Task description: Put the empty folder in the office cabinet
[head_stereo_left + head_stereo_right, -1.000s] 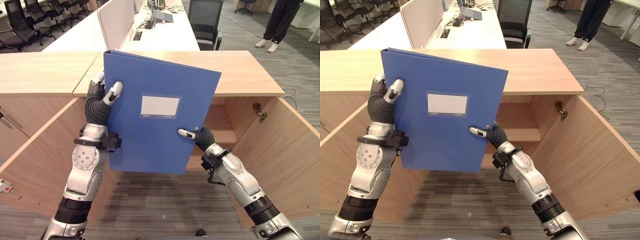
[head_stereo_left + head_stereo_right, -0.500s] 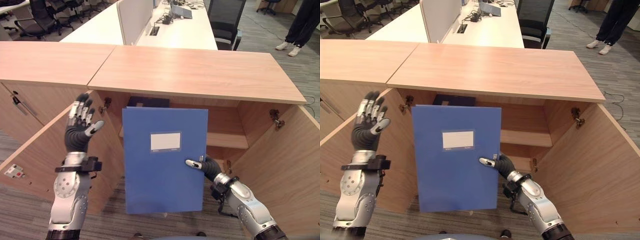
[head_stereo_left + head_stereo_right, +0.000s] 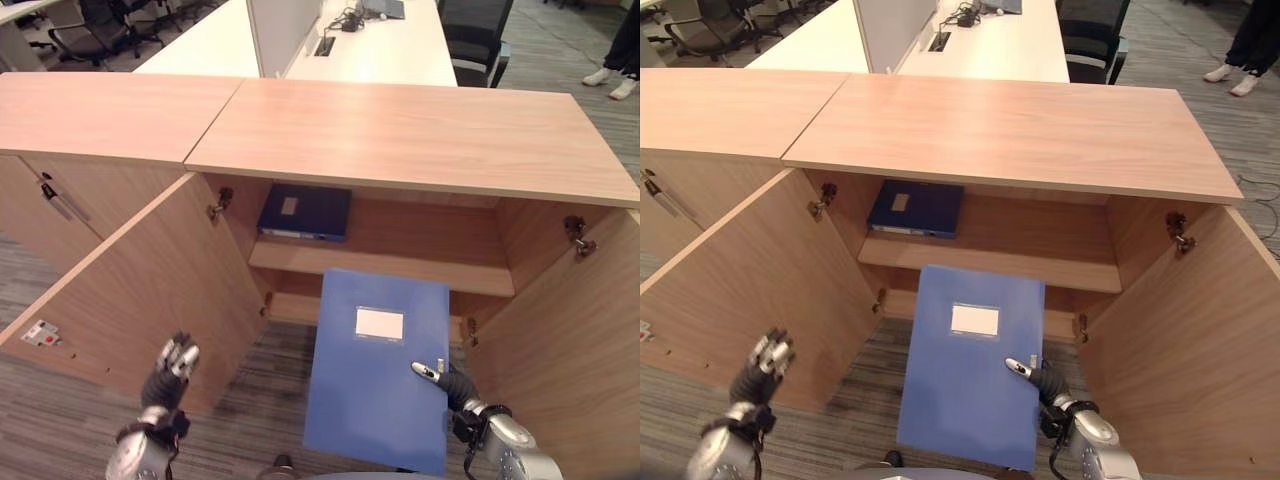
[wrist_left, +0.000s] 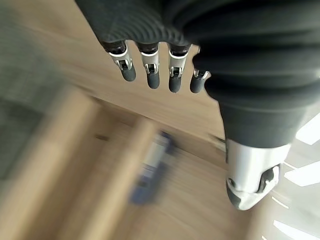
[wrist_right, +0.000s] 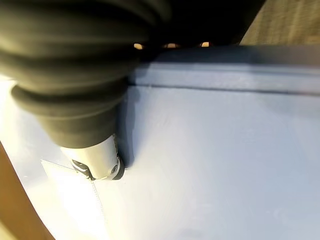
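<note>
The blue folder [image 3: 378, 370] with a white label hangs upright in front of the open office cabinet [image 3: 400, 130], level with its lower compartment. My right hand [image 3: 452, 386] is shut on the folder's right edge, low down. In the right wrist view its thumb [image 5: 97, 160] presses on the blue face [image 5: 215, 150] while the fingers reach behind the edge. My left hand [image 3: 171, 362] is open low on the left, before the left door and apart from the folder; its fingers [image 4: 150, 75] are straight.
A darker blue folder [image 3: 305, 212] lies flat on the cabinet's upper shelf [image 3: 400, 272]. Both doors stand wide open, left [image 3: 130, 280] and right [image 3: 585, 340]. Behind are white desks [image 3: 350, 40], an office chair [image 3: 475, 35] and a person's shoes [image 3: 612, 78].
The camera view has shifted. My left hand let go of the folder and dropped low to the left. The right hand alone lowered the folder toward the cabinet's lower opening.
</note>
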